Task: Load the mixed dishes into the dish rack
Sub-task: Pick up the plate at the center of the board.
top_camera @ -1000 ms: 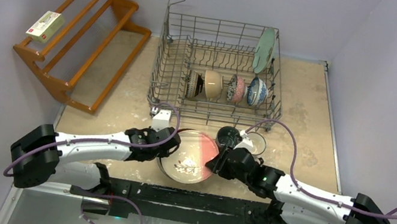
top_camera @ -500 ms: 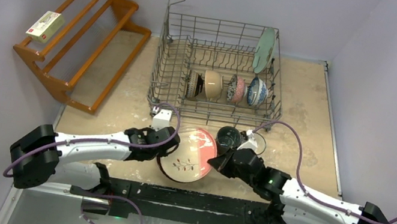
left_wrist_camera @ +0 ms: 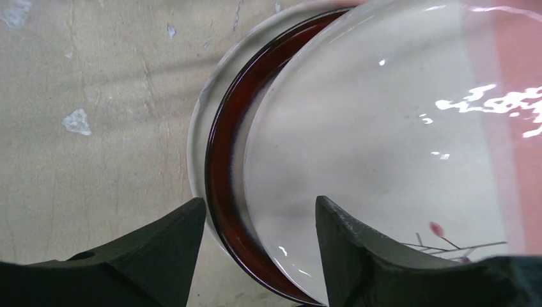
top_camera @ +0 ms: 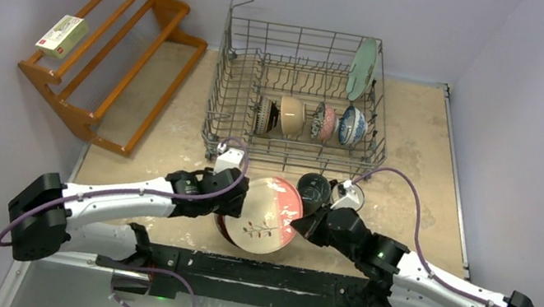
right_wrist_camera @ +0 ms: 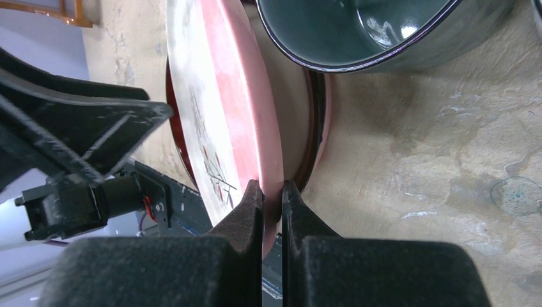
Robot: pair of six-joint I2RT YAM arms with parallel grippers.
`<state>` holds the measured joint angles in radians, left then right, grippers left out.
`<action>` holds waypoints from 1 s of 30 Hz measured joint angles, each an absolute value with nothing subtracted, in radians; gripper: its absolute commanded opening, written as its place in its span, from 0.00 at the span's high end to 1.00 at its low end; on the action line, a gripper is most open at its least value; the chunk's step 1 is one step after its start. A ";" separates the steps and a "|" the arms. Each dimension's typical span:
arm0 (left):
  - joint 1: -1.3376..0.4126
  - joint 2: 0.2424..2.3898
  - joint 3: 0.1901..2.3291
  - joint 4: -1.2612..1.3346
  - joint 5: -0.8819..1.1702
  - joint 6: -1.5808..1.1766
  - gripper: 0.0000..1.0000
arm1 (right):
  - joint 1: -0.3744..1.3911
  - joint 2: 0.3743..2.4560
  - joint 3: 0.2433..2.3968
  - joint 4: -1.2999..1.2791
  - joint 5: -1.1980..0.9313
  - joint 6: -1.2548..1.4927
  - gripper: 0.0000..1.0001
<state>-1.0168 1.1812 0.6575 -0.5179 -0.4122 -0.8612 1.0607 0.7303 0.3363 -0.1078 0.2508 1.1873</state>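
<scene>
The pink-and-white branch plate (top_camera: 269, 208) stands tilted on edge over a dark plate (top_camera: 226, 229) at the table's near middle. My right gripper (top_camera: 300, 227) is shut on the pink plate's right rim (right_wrist_camera: 238, 109), fingertips pinching it (right_wrist_camera: 271, 190). My left gripper (top_camera: 232, 197) is open, its jaws astride the left edges of the pink plate (left_wrist_camera: 383, 128) and the dark plate (left_wrist_camera: 220, 185) without closing (left_wrist_camera: 259, 203). The dark teal mug (top_camera: 314, 187) and white mug (top_camera: 348, 195) stand just beyond. The dish rack (top_camera: 219, 103) holds a mint green plate (top_camera: 362, 67) and several bowls (top_camera: 291, 117).
A brown wooden slatted shelf (top_camera: 106, 51) with a small box (top_camera: 62, 34) leans at the far left. The teal mug (right_wrist_camera: 358, 32) sits very close to the held plate's far side. Walls close in on both sides.
My right gripper has raised the pink plate's right rim, tipping it steeper. Both grippers have risen slightly.
</scene>
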 measured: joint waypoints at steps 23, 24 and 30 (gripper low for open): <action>-0.793 0.934 0.720 -0.517 -0.136 -0.726 0.14 | 1.067 0.552 0.414 -0.253 0.252 1.128 1.00; -0.778 0.926 0.719 -0.511 -0.105 -0.718 0.13 | 1.067 0.547 0.418 -0.253 0.252 1.125 1.00; -0.706 0.914 0.709 -0.456 0.107 -0.686 0.13 | 1.067 0.513 0.446 -0.261 0.253 1.096 1.00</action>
<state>-0.7055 0.9138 0.7094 -0.4561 0.1070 -0.6857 1.0668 0.5133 0.4461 -0.2607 0.2527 1.0958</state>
